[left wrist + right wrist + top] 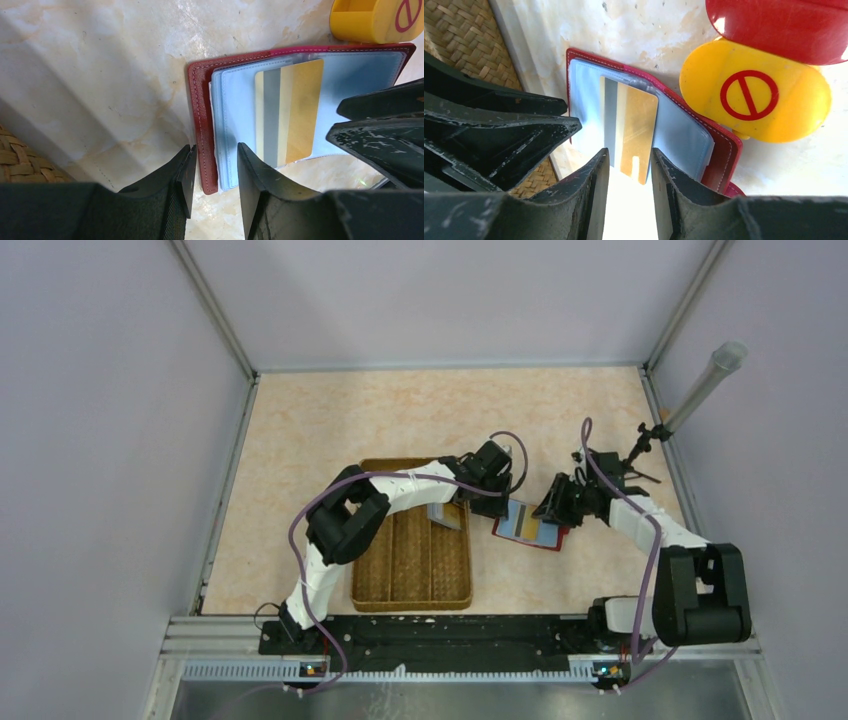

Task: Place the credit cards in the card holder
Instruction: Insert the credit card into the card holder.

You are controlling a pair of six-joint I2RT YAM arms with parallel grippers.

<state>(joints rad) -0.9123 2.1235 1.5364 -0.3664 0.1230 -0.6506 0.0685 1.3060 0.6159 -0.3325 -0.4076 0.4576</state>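
one gold-and-silver card shows, lying flat on the pale blue slots of one open red wallet; the wallet lies on the table between tray and yellow disc, long axis roughly left to right; the card's long axis crosses it, near end toward the right fingers, parted above that end; left fingers parted, empty, astride the wallet's red edge
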